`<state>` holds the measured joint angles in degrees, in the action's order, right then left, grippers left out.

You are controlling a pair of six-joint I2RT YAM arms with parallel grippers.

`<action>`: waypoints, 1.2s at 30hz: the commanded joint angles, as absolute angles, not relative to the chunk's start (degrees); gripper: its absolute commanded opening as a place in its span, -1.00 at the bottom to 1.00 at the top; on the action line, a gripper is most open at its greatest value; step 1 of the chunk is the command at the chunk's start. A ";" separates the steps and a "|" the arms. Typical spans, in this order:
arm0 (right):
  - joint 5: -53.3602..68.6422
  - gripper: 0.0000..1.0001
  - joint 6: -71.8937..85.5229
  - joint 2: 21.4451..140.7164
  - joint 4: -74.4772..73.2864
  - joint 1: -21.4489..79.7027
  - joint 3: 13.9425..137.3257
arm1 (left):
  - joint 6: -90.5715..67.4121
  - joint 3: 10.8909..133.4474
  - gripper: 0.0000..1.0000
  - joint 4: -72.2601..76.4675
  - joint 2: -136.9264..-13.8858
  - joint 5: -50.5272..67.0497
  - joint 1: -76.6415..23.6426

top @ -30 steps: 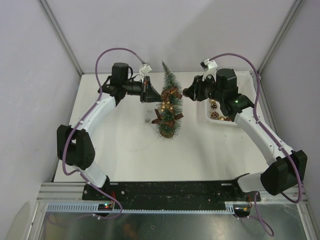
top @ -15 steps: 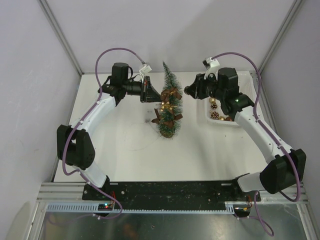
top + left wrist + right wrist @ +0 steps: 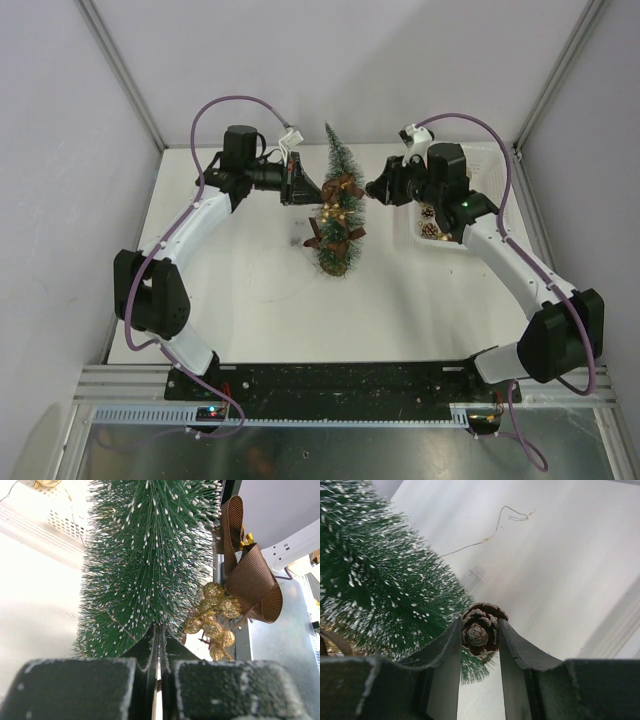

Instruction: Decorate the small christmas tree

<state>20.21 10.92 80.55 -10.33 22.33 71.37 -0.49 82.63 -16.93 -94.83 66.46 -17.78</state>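
The small christmas tree (image 3: 336, 200) stands upright mid-table on its wooden disc base (image 3: 337, 264). It carries brown ribbon bows (image 3: 346, 185) and gold bead clusters (image 3: 335, 212). My left gripper (image 3: 312, 188) is shut with its tips right at the tree's left side; in the left wrist view its fingertips (image 3: 159, 626) press into the bristles (image 3: 145, 555), beside a gold cluster (image 3: 215, 620) and a bow (image 3: 250, 580). My right gripper (image 3: 371, 188) is shut on a brown pine cone (image 3: 480, 629) and holds it close to the tree's right side (image 3: 375, 580).
A white mesh basket (image 3: 412, 232) with gold ornaments and pine cones sits on the table to the right of the tree, under my right arm; it also shows in the left wrist view (image 3: 65, 524). A thin loose wire (image 3: 490, 530) lies on the white table.
My right arm has shifted a little to the left, keeping the pine cone near the tree. The left arm and the tree have not moved.
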 commanded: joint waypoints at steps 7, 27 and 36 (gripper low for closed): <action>21.07 -0.68 12.23 80.91 -5.90 22.50 69.85 | -0.09 82.89 -1.00 -15.88 -92.51 68.41 -18.12; 20.82 0.09 12.53 78.02 -6.36 22.57 68.21 | -0.09 82.35 -0.99 -15.90 -92.35 68.02 -18.03; 17.78 0.09 12.77 76.53 -7.76 21.59 67.71 | -0.31 81.99 -0.93 -15.84 -92.07 67.27 -17.15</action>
